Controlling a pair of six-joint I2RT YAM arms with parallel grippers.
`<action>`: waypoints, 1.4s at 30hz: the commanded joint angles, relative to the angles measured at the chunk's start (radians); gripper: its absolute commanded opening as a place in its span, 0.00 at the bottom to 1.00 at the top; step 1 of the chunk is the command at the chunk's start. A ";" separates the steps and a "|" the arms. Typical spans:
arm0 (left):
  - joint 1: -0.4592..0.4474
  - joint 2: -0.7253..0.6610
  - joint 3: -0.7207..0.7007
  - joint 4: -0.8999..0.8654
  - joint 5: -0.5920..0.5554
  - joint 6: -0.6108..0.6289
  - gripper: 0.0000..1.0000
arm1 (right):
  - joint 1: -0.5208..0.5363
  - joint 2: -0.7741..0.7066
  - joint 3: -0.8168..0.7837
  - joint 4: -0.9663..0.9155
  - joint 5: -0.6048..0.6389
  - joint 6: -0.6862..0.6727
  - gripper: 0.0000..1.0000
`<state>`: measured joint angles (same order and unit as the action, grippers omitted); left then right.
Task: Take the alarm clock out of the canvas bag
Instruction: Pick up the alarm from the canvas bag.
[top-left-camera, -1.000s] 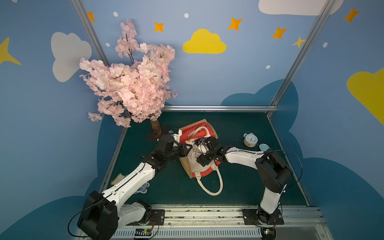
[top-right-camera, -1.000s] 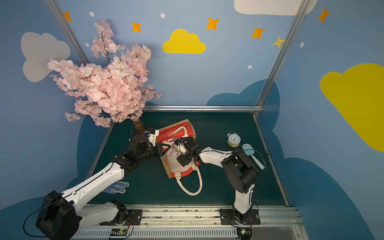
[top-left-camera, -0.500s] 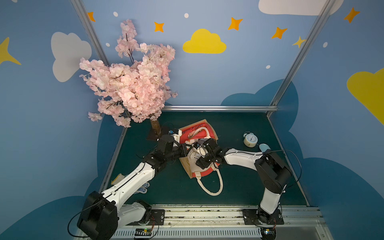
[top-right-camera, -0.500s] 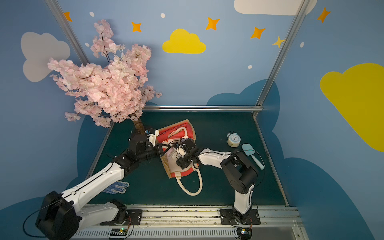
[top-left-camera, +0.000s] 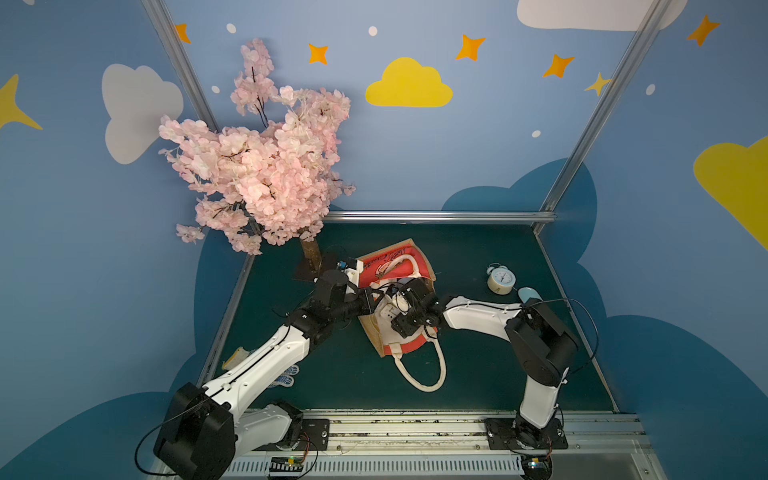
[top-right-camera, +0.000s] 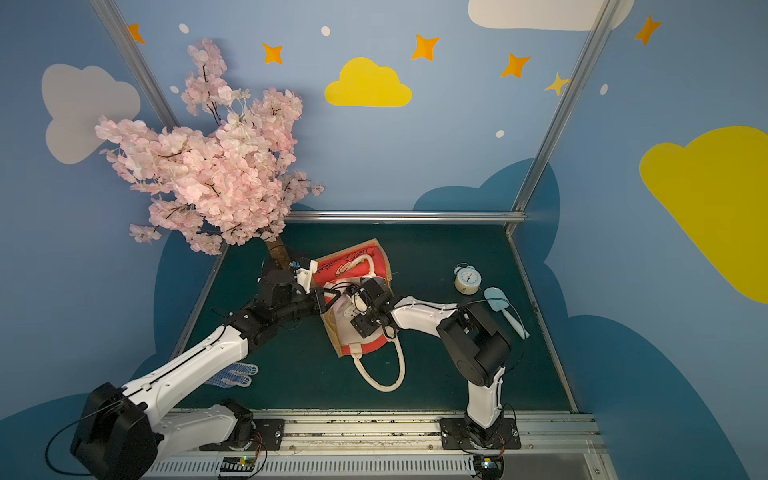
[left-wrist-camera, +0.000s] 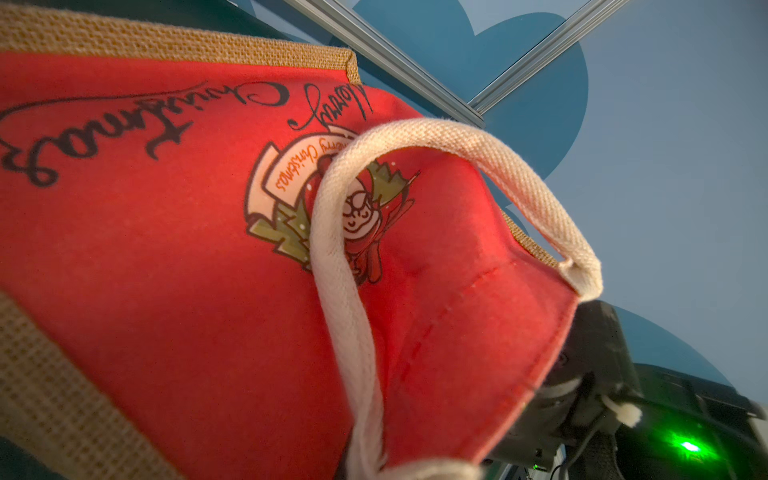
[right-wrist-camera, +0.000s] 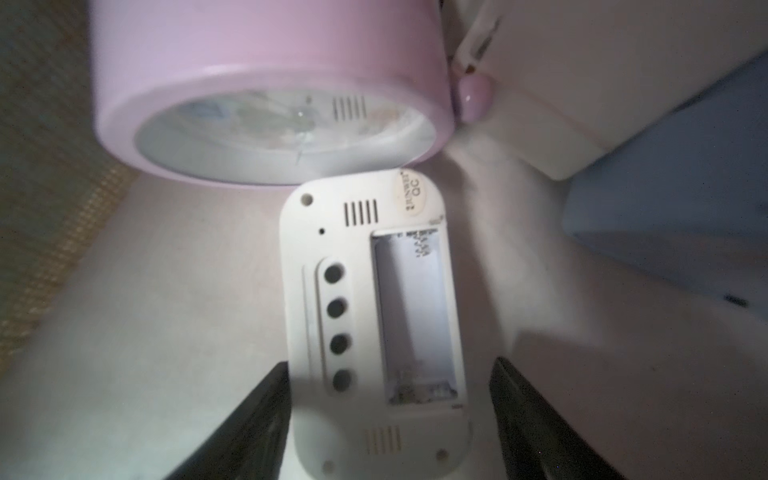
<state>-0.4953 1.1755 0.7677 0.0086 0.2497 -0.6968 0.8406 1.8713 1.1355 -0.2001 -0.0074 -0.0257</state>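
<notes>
Right wrist view looks into the canvas bag (right-wrist-camera: 50, 216), which lies on its side on the counter (top-left-camera: 478, 374). The right claw (right-wrist-camera: 388, 365), jaws apart, straddles a white alarm clock (right-wrist-camera: 374, 316) lying back-up inside, probably lining up to pinch its long sides. A pink round clock (right-wrist-camera: 266, 83) lies just beyond. In a top view the left claw (top-left-camera: 371, 297), closed, seems to pinch the bag's rim, propping the mouth open. At the far right a twin-bell clock (top-left-camera: 501, 279) stands outside the bag.
</notes>
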 joint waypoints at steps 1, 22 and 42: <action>0.006 -0.027 -0.021 -0.023 -0.009 0.005 0.11 | 0.002 0.024 0.035 -0.031 0.021 0.019 0.74; 0.008 -0.031 -0.027 -0.018 -0.009 -0.005 0.11 | 0.000 -0.030 -0.027 -0.006 -0.034 0.018 0.53; 0.007 -0.043 -0.038 -0.017 -0.078 -0.035 0.11 | 0.053 -0.285 -0.124 -0.093 0.063 0.152 0.36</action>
<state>-0.4953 1.1534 0.7429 0.0120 0.2119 -0.7246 0.8787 1.6402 1.0252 -0.2512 0.0193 0.0967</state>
